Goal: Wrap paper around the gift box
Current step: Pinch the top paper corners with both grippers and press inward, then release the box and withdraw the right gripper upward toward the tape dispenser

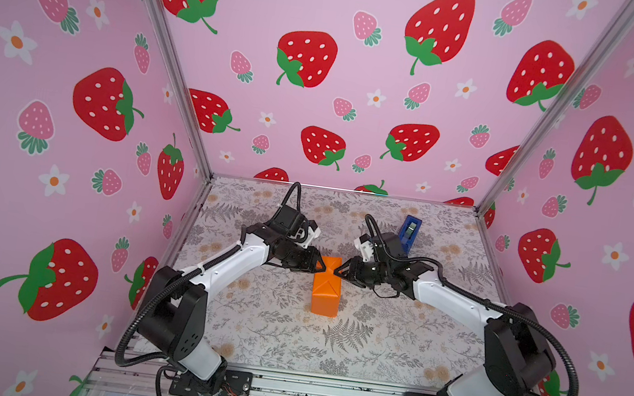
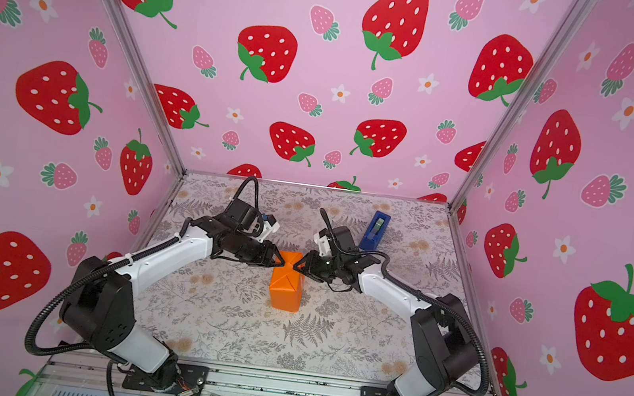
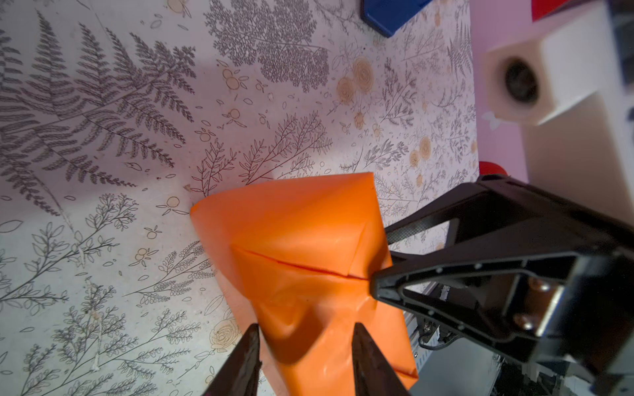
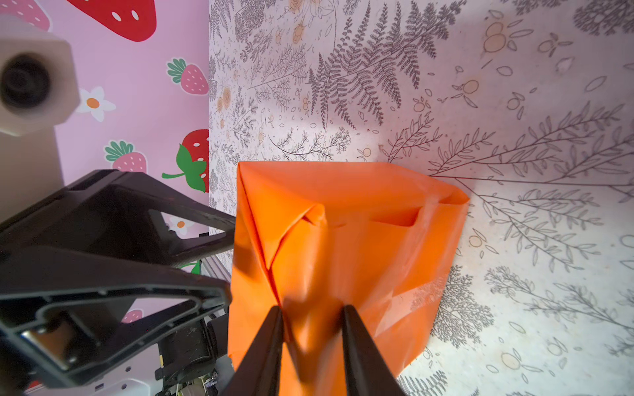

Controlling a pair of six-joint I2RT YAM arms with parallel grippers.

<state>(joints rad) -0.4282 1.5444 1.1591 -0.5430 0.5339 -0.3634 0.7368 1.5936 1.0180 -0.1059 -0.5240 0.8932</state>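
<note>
A robot test booth: strawberry-print walls [image 1: 372,15], aluminium frame [image 1: 166,50], bolted-down arms [image 1: 232,262].

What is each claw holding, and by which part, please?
The left claw pinches the paper at its far-end left fold; the right claw straddles the right fold, grip uncertain.

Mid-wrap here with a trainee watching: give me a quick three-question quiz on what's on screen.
1. True or false: the paper lies flat and unfolded.
2. Where is the tape dispenser? A) between the arms' bases B) at the back, beyond the right gripper C) on top of the paper
3. What sits between the fingers of the left gripper and of the right gripper?
Key: 1 false, it is folded into a package; 2 B; 3 the paper.
</note>
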